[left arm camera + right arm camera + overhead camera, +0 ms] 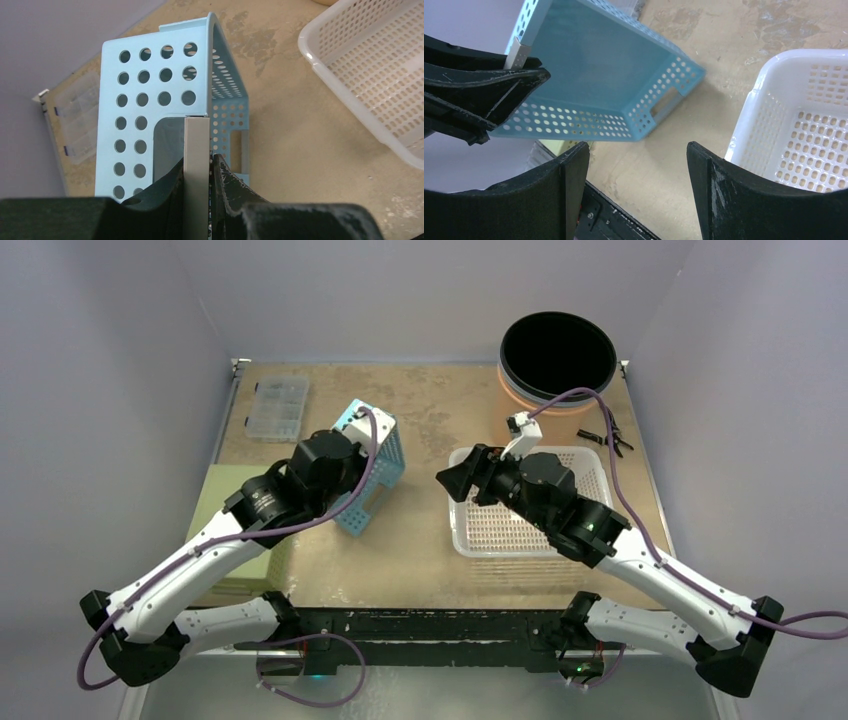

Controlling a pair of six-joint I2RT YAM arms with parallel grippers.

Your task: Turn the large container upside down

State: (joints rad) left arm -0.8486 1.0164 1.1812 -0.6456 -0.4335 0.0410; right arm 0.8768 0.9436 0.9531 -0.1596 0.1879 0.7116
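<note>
A: Blue basket [385, 465], where is it?
B: Left of centre on the surface [440, 410], tipped up on its side. Its open face points toward the white basket [530, 550], which lies flat to the right, well apart from it.
A: Held?
B: Yes. The left claw [197, 165] is clamped on the upper rim, a finger on each side of the wall (the left wrist view shows this best).
A: Does its lower edge touch the surface?
B: It is low and close, but I cannot tell whether it touches.
A: And the right claw [638, 150]?
B: Spread apart and empty. It hangs between the two baskets, above the white basket's left rim, touching neither.
A: Anything else there?
B: A black bin [557, 350] at the far right corner, a clear box [277, 408] at the far left, a green pad [225, 490] under the left arm, and a small black tool [605, 438] by the right edge.
</note>
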